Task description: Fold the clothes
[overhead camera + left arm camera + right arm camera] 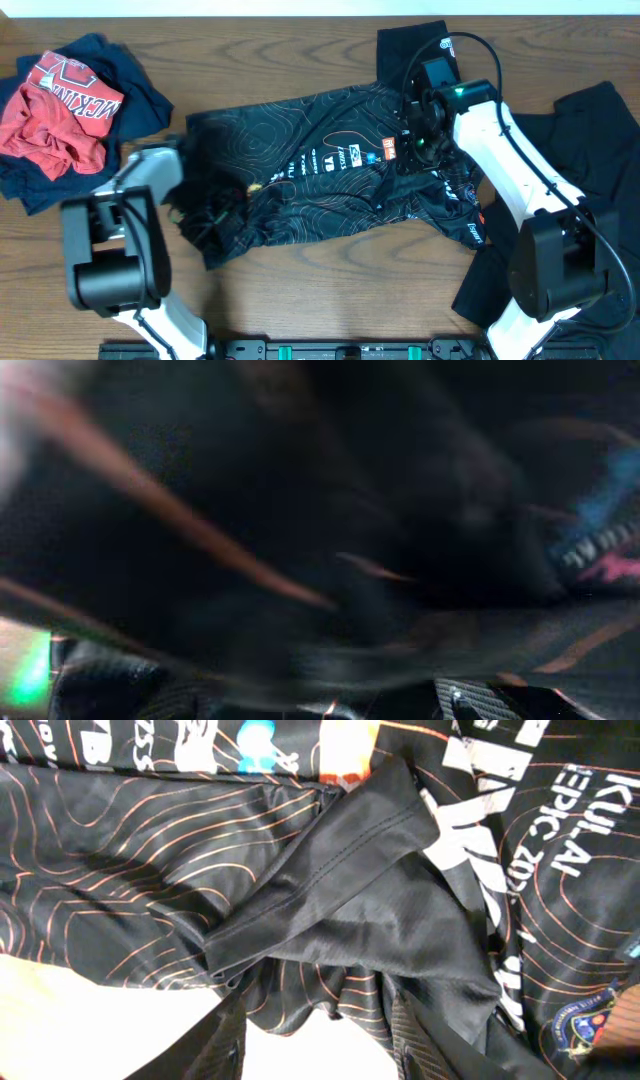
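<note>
Over the wooden bench (pixel 300 300), the right end effector (pixel 318 1020) hovers part open above the jersey (pixel 330 160). The left end effector is part open at the jersey's left end. Closing could catch extra layers, bunching it.

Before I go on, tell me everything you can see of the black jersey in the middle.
The black jersey lies spread sideways across the middle of the wooden table. Its fabric looks thin and slick, printed with fine orange contour lines, white lettering and small coloured logos near the centre. It is rumpled, not folded. Its left end is bunched up at the left gripper, and a stitched hem fold lies below and beyond the parted fingers of the right gripper.
</note>
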Robot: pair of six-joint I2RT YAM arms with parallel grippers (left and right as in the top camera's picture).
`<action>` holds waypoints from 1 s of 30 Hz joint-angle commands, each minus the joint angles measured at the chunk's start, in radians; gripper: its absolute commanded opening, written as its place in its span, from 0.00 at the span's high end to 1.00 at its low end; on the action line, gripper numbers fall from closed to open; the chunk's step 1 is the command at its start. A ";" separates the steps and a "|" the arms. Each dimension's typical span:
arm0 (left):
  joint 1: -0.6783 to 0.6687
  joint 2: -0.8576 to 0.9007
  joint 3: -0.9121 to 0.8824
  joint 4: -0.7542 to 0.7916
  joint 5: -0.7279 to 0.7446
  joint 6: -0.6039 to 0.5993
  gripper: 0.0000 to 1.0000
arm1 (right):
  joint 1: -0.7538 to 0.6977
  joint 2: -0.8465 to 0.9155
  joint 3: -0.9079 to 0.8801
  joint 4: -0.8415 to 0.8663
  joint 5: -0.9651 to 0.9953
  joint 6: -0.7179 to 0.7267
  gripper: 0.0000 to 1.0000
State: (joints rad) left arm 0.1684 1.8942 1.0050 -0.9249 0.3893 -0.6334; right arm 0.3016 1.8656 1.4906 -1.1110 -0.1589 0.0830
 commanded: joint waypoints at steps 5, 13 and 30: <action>0.159 0.153 -0.071 0.108 -0.309 0.063 0.27 | -0.004 -0.016 0.034 -0.004 0.005 -0.029 0.55; 0.132 0.142 -0.055 0.106 -0.303 0.063 0.18 | -0.006 -0.016 0.034 0.010 0.010 -0.037 0.44; 0.009 -0.331 -0.035 -0.035 -0.285 -0.005 0.02 | -0.007 -0.016 0.050 0.017 0.009 -0.036 0.36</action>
State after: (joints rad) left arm 0.1818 1.6276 0.9741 -0.9424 0.1528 -0.6254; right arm 0.3012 1.8656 1.5150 -1.0950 -0.1562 0.0582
